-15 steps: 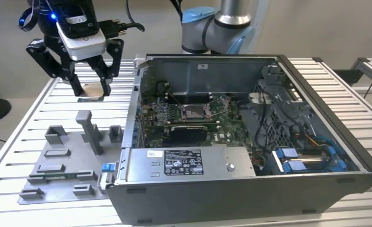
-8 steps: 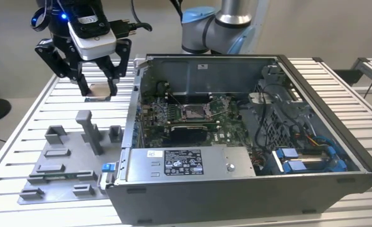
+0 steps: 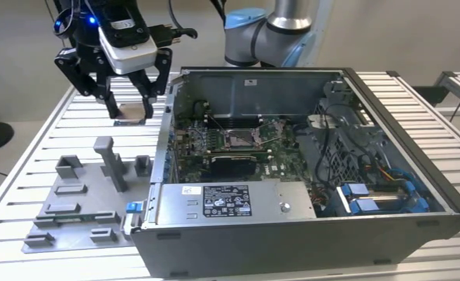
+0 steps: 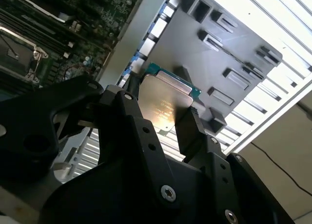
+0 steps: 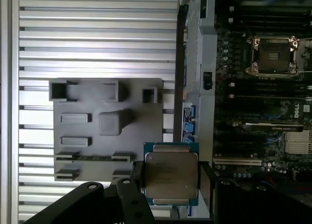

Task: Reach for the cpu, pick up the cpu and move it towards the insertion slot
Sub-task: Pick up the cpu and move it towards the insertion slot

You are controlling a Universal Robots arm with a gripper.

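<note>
I confirm the claw (image 3: 131,110) is clamped on the cpu (image 5: 170,174), with one finger on each of two opposite edges. The cpu is held flat, its metal lid facing both wrist cameras. Reach and pick-up are, in my judgement, complete: the cpu appears lifted clear of the bench (image 3: 27,146), with the grey fixture plate (image 3: 82,199) below the claw and off to one side. Transfer is not complete. The insertion slot (image 3: 241,137) lies well apart from the claw, beyond the near wall of the open computer case (image 3: 292,246), its frame open and its dark centre bare. Print is present on the cpu lid and on the power supply label (image 3: 226,201); I leave it untranscribed.
</note>
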